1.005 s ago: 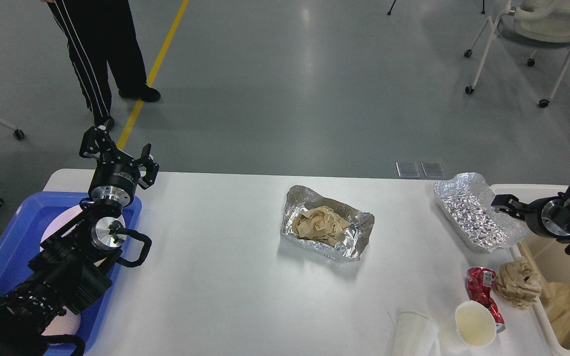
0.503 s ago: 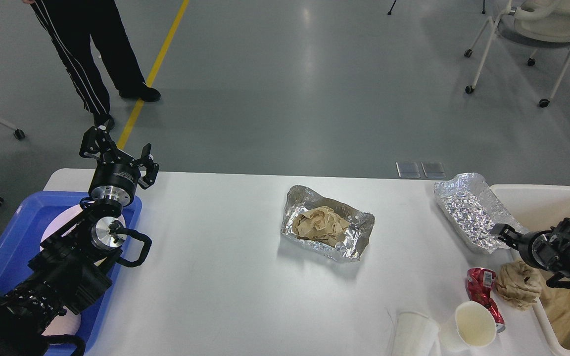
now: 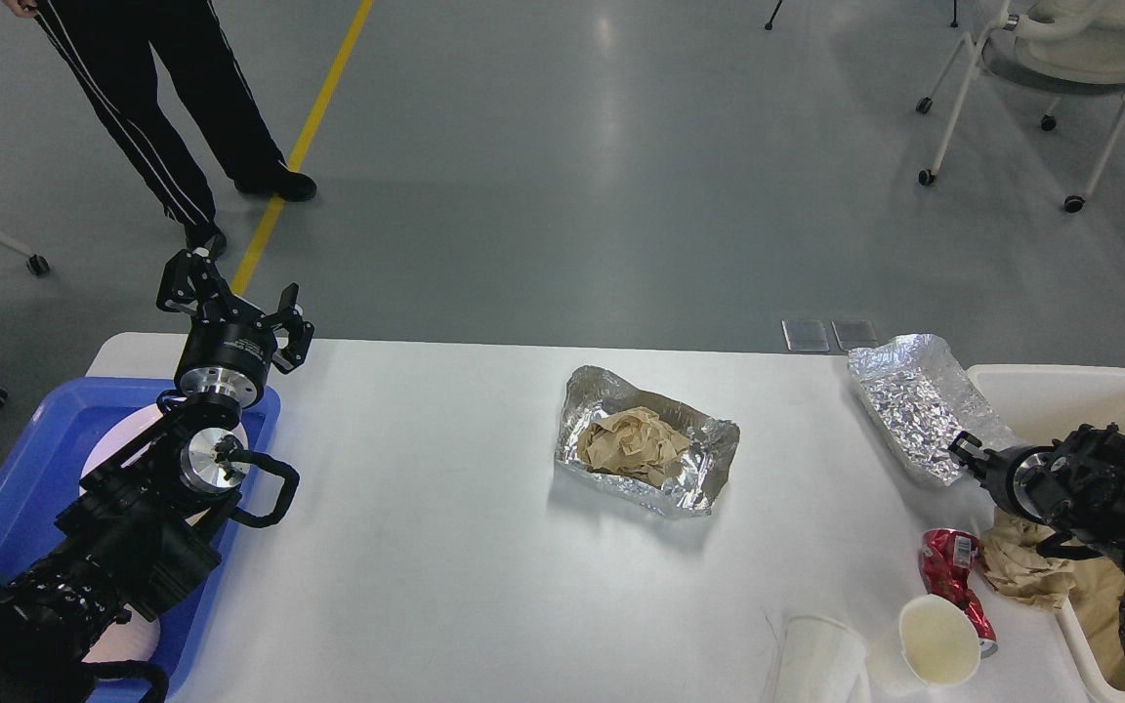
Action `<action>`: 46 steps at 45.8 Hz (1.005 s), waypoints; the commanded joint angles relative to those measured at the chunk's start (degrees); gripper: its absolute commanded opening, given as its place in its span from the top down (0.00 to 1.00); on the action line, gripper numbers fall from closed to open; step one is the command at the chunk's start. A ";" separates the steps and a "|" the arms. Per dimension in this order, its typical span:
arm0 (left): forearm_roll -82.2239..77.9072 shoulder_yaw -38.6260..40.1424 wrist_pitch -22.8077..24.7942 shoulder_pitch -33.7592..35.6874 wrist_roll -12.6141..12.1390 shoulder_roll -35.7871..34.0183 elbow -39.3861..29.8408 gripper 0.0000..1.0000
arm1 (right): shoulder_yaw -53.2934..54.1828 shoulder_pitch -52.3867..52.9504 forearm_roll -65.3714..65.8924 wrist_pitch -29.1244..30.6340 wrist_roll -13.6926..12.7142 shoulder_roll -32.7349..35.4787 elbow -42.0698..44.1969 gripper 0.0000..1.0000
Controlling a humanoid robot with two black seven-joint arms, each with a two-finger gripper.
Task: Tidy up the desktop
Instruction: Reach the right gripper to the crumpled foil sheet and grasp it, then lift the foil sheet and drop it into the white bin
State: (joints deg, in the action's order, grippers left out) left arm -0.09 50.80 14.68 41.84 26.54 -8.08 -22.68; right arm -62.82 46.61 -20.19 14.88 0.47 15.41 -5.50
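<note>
The white desktop point(image 3: 426, 547) carries litter. A foil tray point(image 3: 709, 459) holding crumpled brown paper point(image 3: 633, 444) sits in the middle. An empty foil tray point(image 3: 914, 395) lies at the far right, tilted. A crushed red can point(image 3: 953, 578), a brown paper wad point(image 3: 1012, 576), a white paper cup point(image 3: 936, 640) and a clear plastic cup point(image 3: 816, 659) lie at the front right. My right gripper point(image 3: 963, 452) is at the near end of the empty foil tray, touching it; its fingers are too dark to tell apart. My left gripper point(image 3: 235, 301) is open and empty above the table's far left corner.
A blue plastic tray point(image 3: 35, 469) with a white plate point(image 3: 123, 430) sits at the left, under my left arm. An off-white bin point(image 3: 1061, 386) stands at the right edge. A person's legs point(image 3: 182, 107) stand beyond the table at the far left. A wheeled chair point(image 3: 1051, 59) stands far right.
My right arm swung from over the bin down and left to the empty foil tray's near end, and that tray shifted slightly away and left. The left arm stayed still. The person leaned left.
</note>
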 commanded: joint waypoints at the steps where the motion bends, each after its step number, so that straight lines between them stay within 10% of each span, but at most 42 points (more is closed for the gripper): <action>1: 0.00 0.00 0.00 0.00 0.00 -0.01 0.00 0.03 | 0.50 0.50 -0.02 -0.03 0.06 0.41 -0.03 1.00; 18: 0.00 0.00 0.00 0.00 0.00 -0.01 0.00 0.03 | 0.42 4.62 0.42 2.87 1.90 0.94 -0.47 1.00; 35: 0.00 0.00 0.00 0.00 0.00 -0.01 0.00 0.03 | -0.55 37.04 9.64 37.32 12.45 7.71 -1.79 1.00; 46: 0.00 0.00 0.00 0.00 0.00 -0.01 0.00 0.03 | -0.38 65.95 21.84 37.78 11.66 6.57 -37.52 1.00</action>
State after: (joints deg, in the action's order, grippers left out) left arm -0.09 50.80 14.68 41.83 26.54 -8.09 -22.69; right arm -63.38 98.32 -6.04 54.58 12.65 21.94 -22.53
